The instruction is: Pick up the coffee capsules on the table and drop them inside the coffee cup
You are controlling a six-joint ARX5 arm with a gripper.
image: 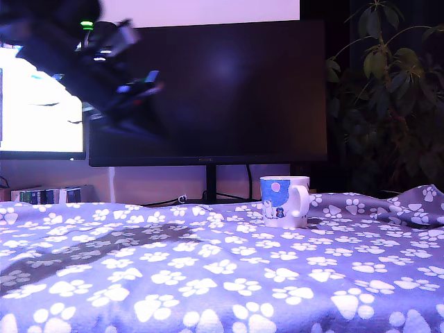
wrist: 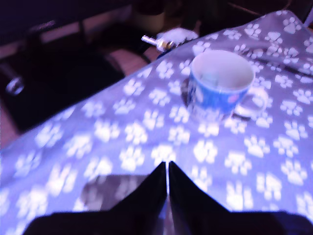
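The white coffee cup [image: 284,201] with its blue picture panel stands upright on the paw-print table [image: 208,277], handle toward the exterior view's right. My gripper [image: 144,82] hangs high above the table at the exterior view's upper left, blurred, well away from the cup. In the wrist view its dark fingers meet at the tips, so the gripper [wrist: 167,165] is shut with nothing visible between them. The cup [wrist: 220,85] lies ahead of it, and a faint pale teal patch shows inside, too blurred to name. No coffee capsules show on the cloth; the dark blue one is out of view.
A large dark monitor [image: 208,90] on a stand rises behind the table, with a bright screen [image: 38,104] at the exterior view's left and a leafy plant [image: 388,90] at its right. The cloth bunches into folds [image: 416,205] near the right edge. A cable plug [wrist: 156,42] lies past the table edge.
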